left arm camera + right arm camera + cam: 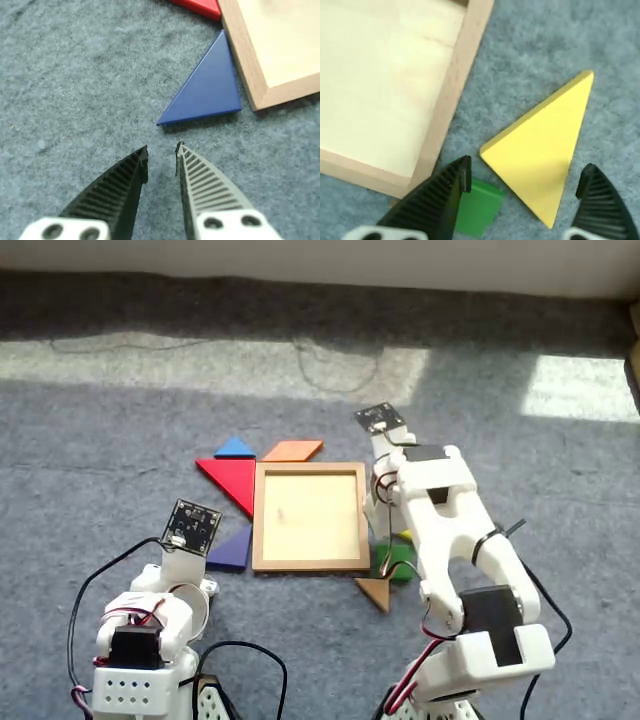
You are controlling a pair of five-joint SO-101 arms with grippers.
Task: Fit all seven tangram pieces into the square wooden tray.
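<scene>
1. The square wooden tray [310, 565] is lying empty in the middle of the table [100, 460]. All seven pieces are sitting outside it, so the task is only starting.
2. I am judging the step in hand to be a pick of the yellow triangle [545, 155], which is lying just beside the tray's right rim. The right gripper [525, 175] is hanging over it with its fingers spread wide, one on either side of the piece.
3. To do it well, I am advising a straight descent, closing across two flat edges rather than a corner — otherwise a thin piece risks tipping or sliding out.
4. The green square [477, 207] is sitting close by one finger, so care is needed that it is not getting nudged or pinched along.
5. Pose — the right arm [450, 530] is stretching forward alongside the tray with its wrist pointing down.
6. The left arm [150, 625] is sitting folded near its base. The left gripper [161, 150] is hovering just short of the dark blue triangle [207, 87], its fingers only narrowly apart and holding nothing.
</scene>
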